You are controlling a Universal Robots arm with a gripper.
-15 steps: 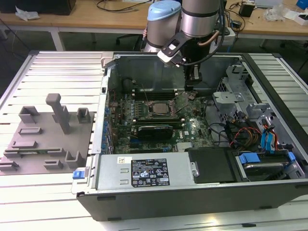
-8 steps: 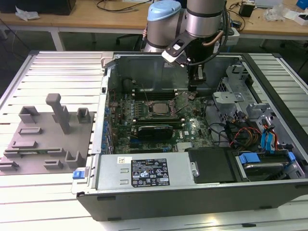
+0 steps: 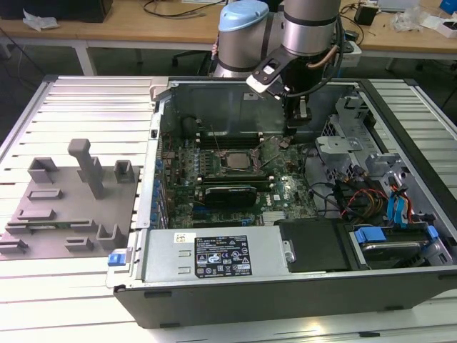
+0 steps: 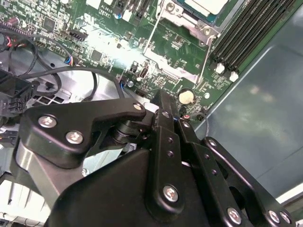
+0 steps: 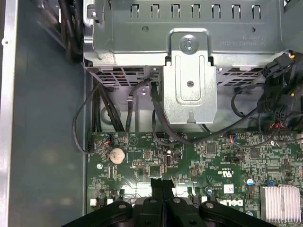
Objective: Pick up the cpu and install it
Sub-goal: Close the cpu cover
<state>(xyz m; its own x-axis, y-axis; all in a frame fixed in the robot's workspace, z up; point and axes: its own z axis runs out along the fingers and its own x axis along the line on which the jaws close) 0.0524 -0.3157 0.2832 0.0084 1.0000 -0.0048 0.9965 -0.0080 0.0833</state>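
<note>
Hanging low over the circuit board (image 5: 213, 161) inside the computer case (image 3: 235, 96), the claw (image 5: 162, 184) has its fingers pressed together and grips nothing. Near it, toward the exterior view's left, the cpu (image 3: 234, 159) lies flat in its socket (image 4: 176, 16), silver top up. It is judged light, rigid and smooth-topped, with a fragile underside. Take hold by two opposite edges only, keep it level, and apply no force.
</note>
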